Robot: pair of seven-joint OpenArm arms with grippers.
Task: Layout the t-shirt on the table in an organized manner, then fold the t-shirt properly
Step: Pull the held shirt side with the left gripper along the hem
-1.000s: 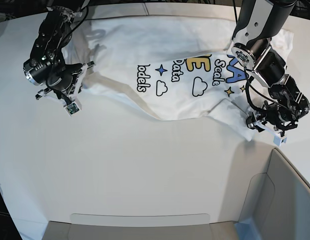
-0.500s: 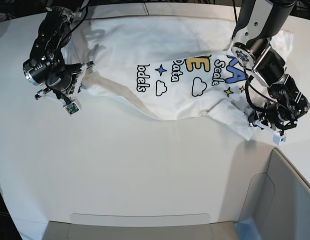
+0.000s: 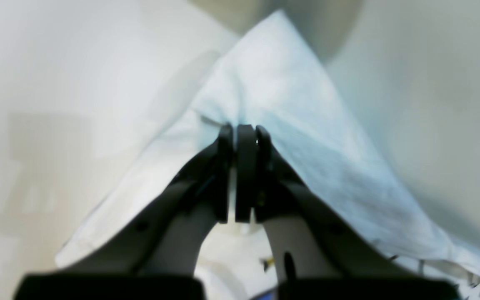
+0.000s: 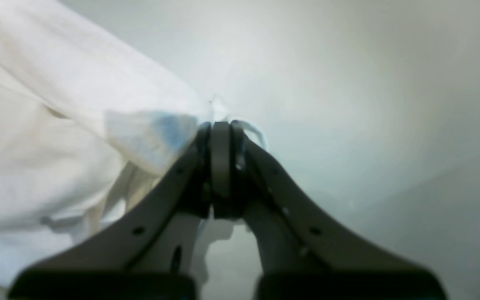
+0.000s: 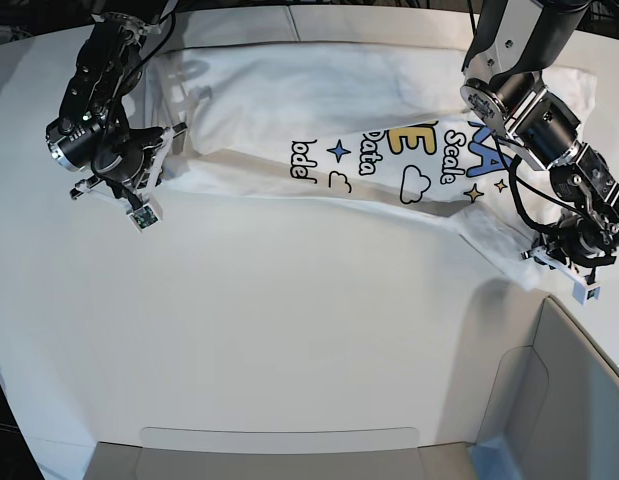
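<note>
**Stretching the shirt between two pinched corners**

Pinching the t-shirt (image 5: 339,110) at opposite ends – left gripper (image 3: 243,137) clamped on a fabric corner at the right of the base view, right gripper (image 4: 220,133) clamped on an edge at the left. Pulling apart, presumably, to flatten the cloth along the far side of the table (image 5: 289,330), print facing up. Leaving a ridge running under the lettering – probably needing more spreading before any fold. Sitting close to the grey bin panel (image 5: 574,390) at near right, likely crowding further pulling that way.
</note>
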